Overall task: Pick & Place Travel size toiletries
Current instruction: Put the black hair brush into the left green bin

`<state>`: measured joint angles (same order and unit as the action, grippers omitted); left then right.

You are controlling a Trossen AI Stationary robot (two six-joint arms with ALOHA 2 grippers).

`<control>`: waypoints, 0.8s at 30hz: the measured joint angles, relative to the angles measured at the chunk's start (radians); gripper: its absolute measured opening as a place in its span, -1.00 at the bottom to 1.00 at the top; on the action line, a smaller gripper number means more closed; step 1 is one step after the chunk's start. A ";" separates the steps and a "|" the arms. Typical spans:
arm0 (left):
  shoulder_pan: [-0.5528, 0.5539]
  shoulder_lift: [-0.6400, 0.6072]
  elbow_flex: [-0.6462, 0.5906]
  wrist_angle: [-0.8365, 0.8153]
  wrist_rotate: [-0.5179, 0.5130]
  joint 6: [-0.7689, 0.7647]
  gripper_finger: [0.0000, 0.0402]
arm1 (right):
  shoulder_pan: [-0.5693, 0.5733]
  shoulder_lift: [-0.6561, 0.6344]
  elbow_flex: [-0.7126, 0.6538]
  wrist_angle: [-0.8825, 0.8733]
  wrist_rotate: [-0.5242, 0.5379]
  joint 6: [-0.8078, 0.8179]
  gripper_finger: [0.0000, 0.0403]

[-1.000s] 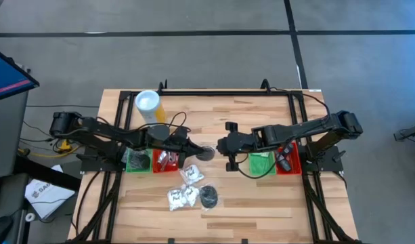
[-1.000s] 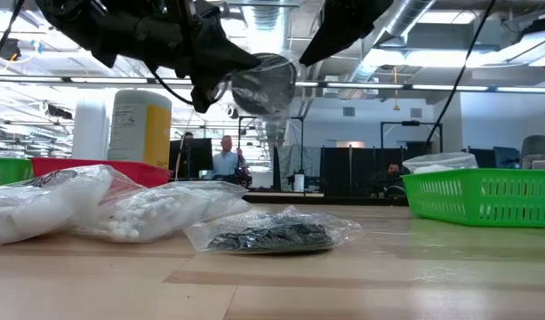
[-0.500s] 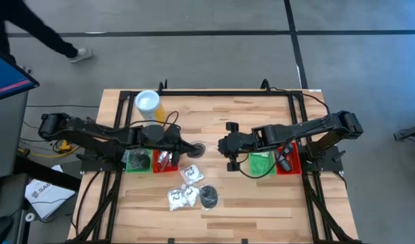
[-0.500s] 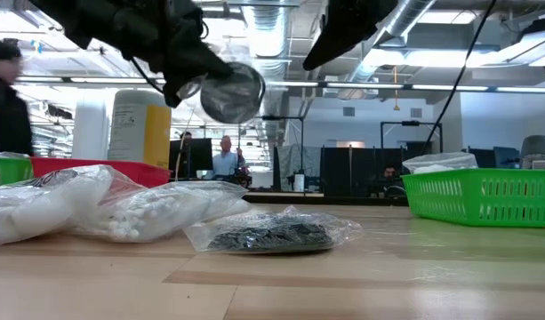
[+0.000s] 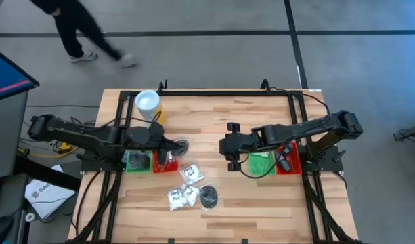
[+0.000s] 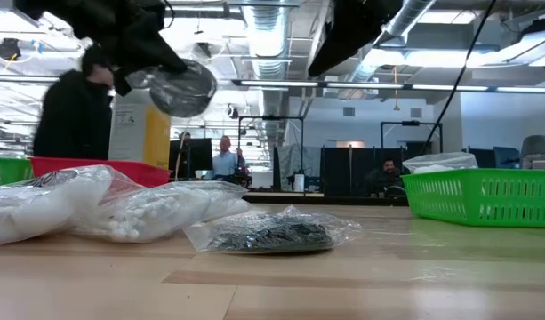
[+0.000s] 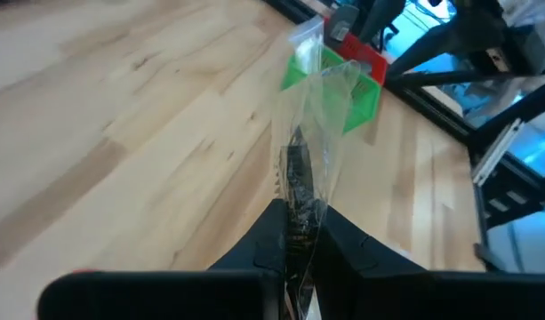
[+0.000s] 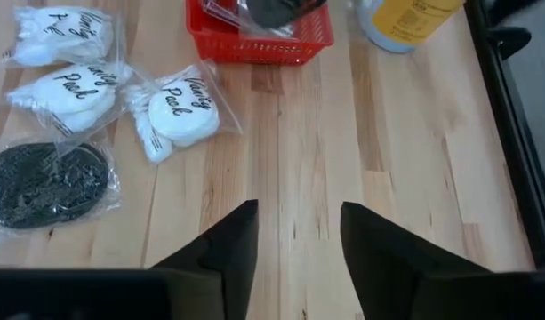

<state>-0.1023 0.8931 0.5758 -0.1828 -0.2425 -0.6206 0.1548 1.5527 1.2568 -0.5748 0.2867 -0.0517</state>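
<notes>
In the high view, left of centre, the left pincer [image 5: 175, 145] is clamped on a clear plastic packet with a dark round disc inside [image 5: 183, 145], holding it in the air just beside the red rectangular tray [image 5: 164, 163]. The right pincer [image 5: 229, 144], at the frame's centre, stands open and empty above the wooden counter [image 5: 221, 115]. Lower centre, 3 white sachets with dark print [image 5: 191, 174] and 1 bagged black disc [image 5: 209, 197] lie on the counter. At upper left stands a yellow cylinder with a white top [image 5: 148, 105], and a person [image 5: 78, 27] walks beyond the counter.
</notes>
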 joint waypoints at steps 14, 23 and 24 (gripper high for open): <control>-0.025 -0.150 0.000 -0.280 0.012 -0.219 -0.89 | 0.000 0.013 0.000 -0.002 0.000 0.000 -0.30; -0.054 -0.199 0.107 -0.502 0.011 -0.300 -0.89 | 0.000 0.013 -0.002 -0.009 0.000 0.000 -0.34; -0.054 -0.200 0.121 -0.545 0.010 -0.314 -0.89 | 0.000 0.013 -0.002 -0.012 0.000 0.000 -0.34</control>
<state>-0.1566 0.6933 0.6965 -0.7273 -0.2329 -0.9349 0.1547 1.5661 1.2552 -0.5872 0.2863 -0.0517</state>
